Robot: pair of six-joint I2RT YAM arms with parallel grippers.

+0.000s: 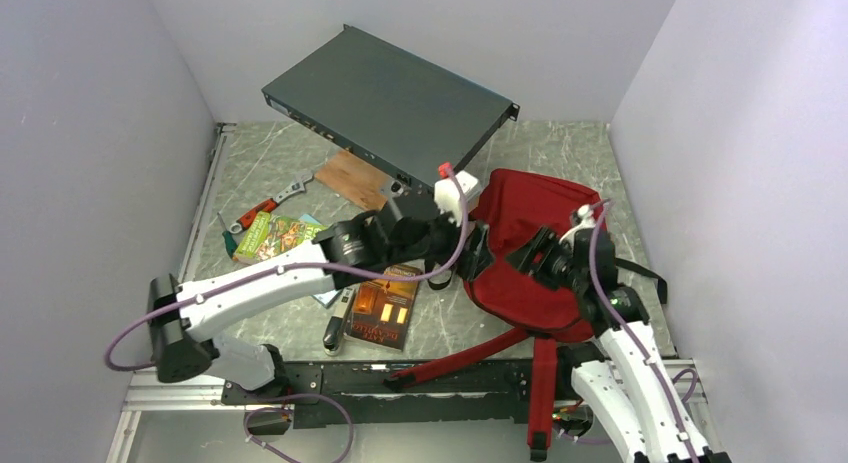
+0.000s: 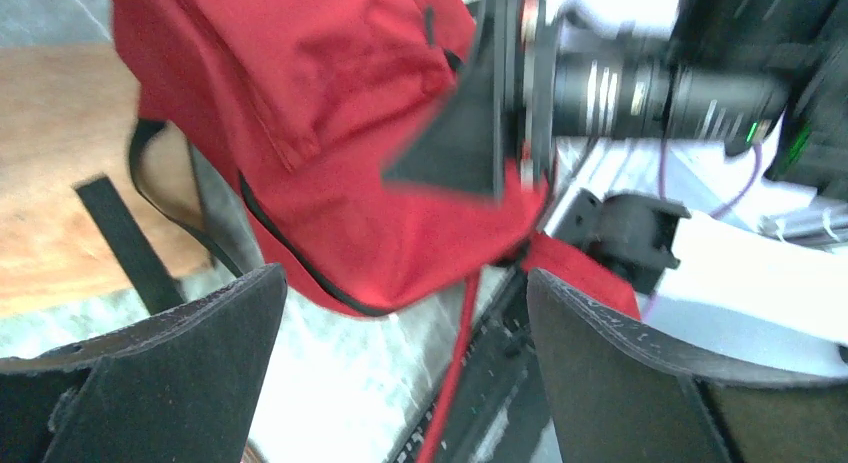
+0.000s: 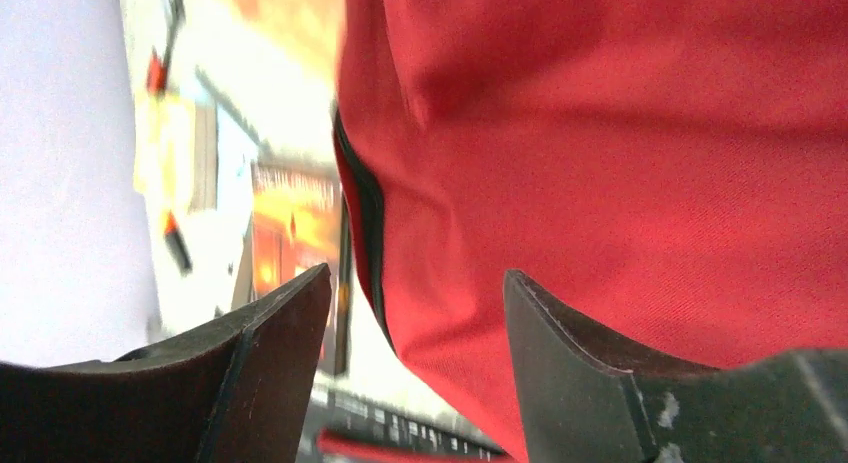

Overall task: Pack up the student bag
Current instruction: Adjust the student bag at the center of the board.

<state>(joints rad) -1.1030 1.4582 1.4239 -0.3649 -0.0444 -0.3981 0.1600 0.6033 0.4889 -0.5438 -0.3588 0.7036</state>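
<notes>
The red student bag [image 1: 535,233] lies at the right of the table, its red straps [image 1: 543,388] trailing over the near edge. My left gripper [image 1: 468,255] is open at the bag's left edge. In the left wrist view the bag [image 2: 330,153] hangs just ahead of the open gripper [image 2: 405,323], with nothing between the fingers. My right gripper [image 1: 522,259] is open over the bag's near left part. In the right wrist view the bag's lower corner [image 3: 620,163], with a black zipper line, sits between the spread fingers of the gripper [image 3: 415,313], which are not closed on it.
A flat dark grey metal box [image 1: 390,98] leans at the back over a wooden board [image 1: 350,178]. An orange-and-dark book [image 1: 385,308], a green book [image 1: 275,235], a red-handled tool [image 1: 268,209] and a marker [image 1: 334,330] lie left of the bag. Walls enclose three sides.
</notes>
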